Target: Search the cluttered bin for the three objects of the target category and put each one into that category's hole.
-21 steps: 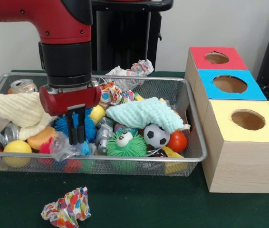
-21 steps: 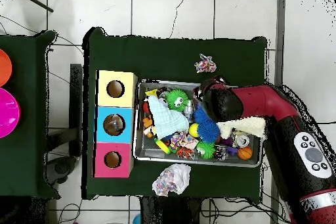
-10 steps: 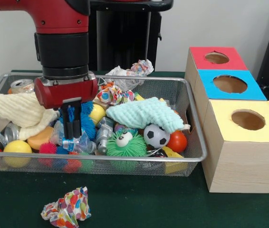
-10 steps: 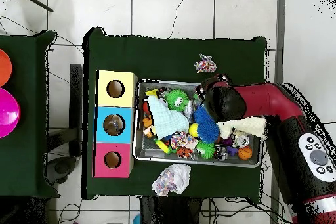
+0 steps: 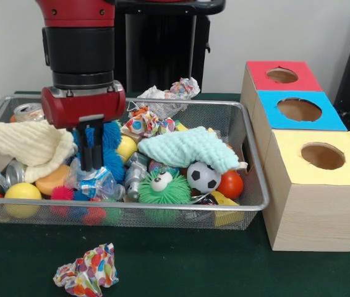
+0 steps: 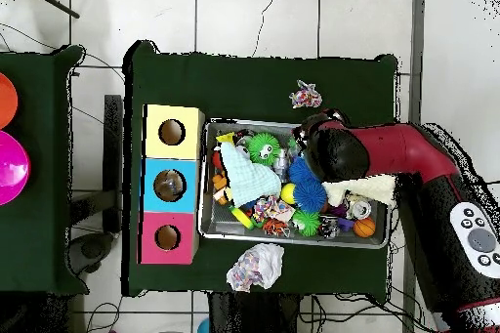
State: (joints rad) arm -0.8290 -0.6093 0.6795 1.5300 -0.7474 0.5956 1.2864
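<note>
Gripper (image 5: 90, 162) closed above crumpled plastic bottle (image 5: 96, 184) at bin (image 5: 249, 162) front-left, beside blue spiky ball (image 5: 109, 156); judged light, thin, slippery, crushes easily; hold firm at creased body; 3 boxes (image 5: 314, 189) right.

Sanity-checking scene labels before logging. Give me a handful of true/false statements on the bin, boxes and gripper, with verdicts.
1. The gripper is above the wire bin. True.
2. The box nearest the front camera has a red top. False: the yellow-topped box is nearest; the red-topped box is farthest.
3. A crumpled colourful paper ball lies on the table outside the bin. True.
4. The mint green cloth hangs over the bin's rim. False: it lies inside, over toys.
5. The soccer ball sits beside the green fuzzy toy. True.
</note>
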